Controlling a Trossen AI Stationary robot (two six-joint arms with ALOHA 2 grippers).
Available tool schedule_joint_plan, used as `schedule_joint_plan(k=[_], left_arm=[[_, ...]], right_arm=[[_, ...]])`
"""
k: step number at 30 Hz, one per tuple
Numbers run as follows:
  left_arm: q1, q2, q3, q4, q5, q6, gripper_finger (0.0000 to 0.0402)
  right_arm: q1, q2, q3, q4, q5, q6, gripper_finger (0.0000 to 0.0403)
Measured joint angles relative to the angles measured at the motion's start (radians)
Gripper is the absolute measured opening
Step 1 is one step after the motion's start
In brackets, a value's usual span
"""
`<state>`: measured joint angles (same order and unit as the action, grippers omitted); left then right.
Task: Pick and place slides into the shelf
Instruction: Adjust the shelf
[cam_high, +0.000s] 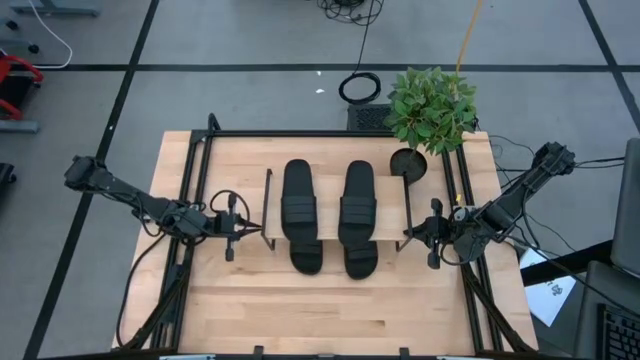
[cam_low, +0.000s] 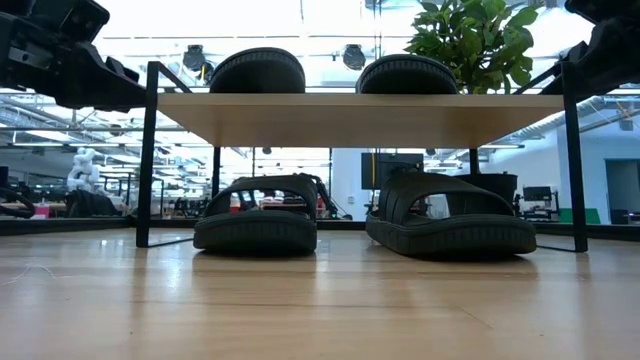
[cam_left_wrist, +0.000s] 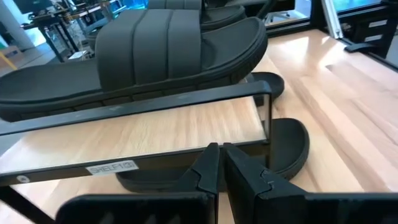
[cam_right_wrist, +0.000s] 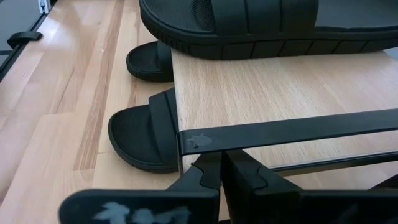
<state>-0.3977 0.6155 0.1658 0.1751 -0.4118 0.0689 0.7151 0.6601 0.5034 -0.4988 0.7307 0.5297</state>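
Observation:
Two black slides (cam_high: 299, 198) (cam_high: 358, 196) lie side by side on top of the light-wood shelf (cam_high: 328, 208); the low view shows their ends (cam_low: 257, 70) (cam_low: 407, 72) above the board (cam_low: 360, 118). Two more slides (cam_low: 257, 215) (cam_low: 450, 218) rest with their soles on the table under the board, and their near ends (cam_high: 306, 256) (cam_high: 360, 258) stick out past it. My left gripper (cam_high: 250, 228) (cam_left_wrist: 221, 163) is shut, just off the shelf's left end frame. My right gripper (cam_high: 415, 233) (cam_right_wrist: 222, 165) is shut, at the right end frame. Neither holds anything.
A potted plant (cam_high: 432, 108) stands at the table's far right corner, behind the shelf's right end (cam_low: 480, 45). Black frame rails (cam_high: 195, 180) run along the table's left and right sides. Bare wood (cam_high: 330, 310) stretches from the shelf to the near edge.

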Motion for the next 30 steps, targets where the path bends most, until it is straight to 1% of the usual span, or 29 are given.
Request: schedule_joint_plan(k=[8, 18, 22, 26, 30], left_arm=[[0.000, 0.000, 0.000, 0.012, 0.004, 0.001, 0.0026], [0.000, 0.000, 0.000, 0.029, 0.054, 0.014, 0.0026], [0.000, 0.000, 0.000, 0.040, 0.060, 0.014, 0.0026], [0.000, 0.000, 0.000, 0.044, 0.095, 0.014, 0.0026], [0.000, 0.000, 0.000, 0.049, 0.098, 0.014, 0.0026]], right_arm=[[0.000, 0.000, 0.000, -0.011, 0.000, 0.000, 0.0000], [0.000, 0.000, 0.000, -0.013, 0.001, 0.004, 0.0000], [0.000, 0.000, 0.000, -0.013, 0.001, 0.004, 0.0000], [0.000, 0.000, 0.000, -0.014, 0.001, 0.004, 0.0000], [0.000, 0.000, 0.000, -0.014, 0.003, 0.003, 0.0000]])
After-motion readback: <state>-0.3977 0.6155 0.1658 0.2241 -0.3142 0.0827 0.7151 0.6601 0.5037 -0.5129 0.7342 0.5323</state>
